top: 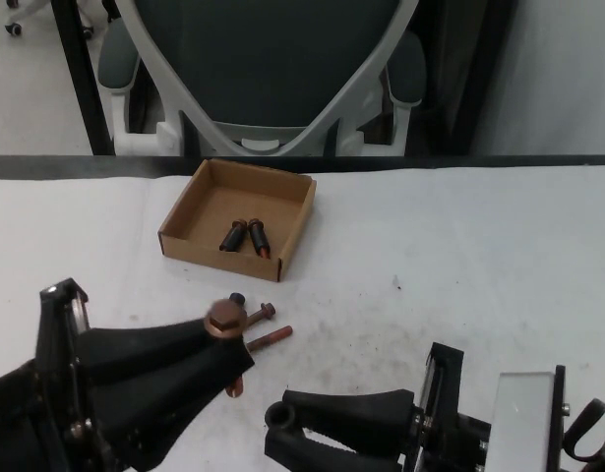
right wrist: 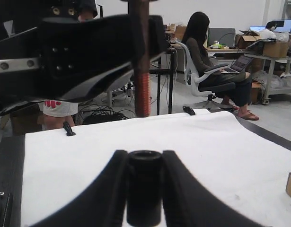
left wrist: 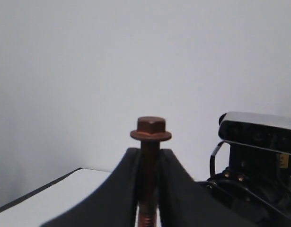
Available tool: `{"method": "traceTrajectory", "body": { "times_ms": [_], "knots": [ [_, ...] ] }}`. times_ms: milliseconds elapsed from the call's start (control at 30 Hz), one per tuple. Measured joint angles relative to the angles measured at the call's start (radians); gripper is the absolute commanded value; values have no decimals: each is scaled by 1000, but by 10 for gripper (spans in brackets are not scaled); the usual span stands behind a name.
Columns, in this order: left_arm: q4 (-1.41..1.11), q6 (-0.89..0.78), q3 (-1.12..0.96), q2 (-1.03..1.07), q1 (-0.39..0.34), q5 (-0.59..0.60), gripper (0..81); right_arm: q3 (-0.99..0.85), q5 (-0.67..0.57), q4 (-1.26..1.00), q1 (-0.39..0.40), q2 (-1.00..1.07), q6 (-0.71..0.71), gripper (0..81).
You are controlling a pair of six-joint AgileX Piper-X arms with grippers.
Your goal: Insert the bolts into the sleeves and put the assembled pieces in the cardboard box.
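Copper-coloured bolt (left wrist: 150, 135), head up, clamped at the shank in the left gripper (left wrist: 150, 158), threaded end still off to the left of the black sleeve (right wrist: 144, 189) pinched bore-up in the right gripper (right wrist: 144, 158), not yet aligned for insertion; cardboard box (top: 294, 231) near the far edge of the bench (top: 499, 236), holding two assembled pieces (top: 246, 236).

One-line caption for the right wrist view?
Right gripper, jaws shut on an upright black sleeve; beyond it, left gripper holds a bolt, threads down, over the white bench.

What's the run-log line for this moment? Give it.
left claw: shut on bolt | right claw: shut on sleeve | bolt not in sleeve | cardboard box: two assembled pieces | bench: loose bolts
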Motion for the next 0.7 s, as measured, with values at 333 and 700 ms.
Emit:
{"method": "traceTrajectory", "body": {
  "times_ms": [333,700],
  "knots": [
    [-37,7,0,0,-124,-59,8,0,-2,-32,6,0,0,3],
    [-16,42,0,0,-126,-66,8,0,-18,-78,7,0,0,3]
  ]
}}
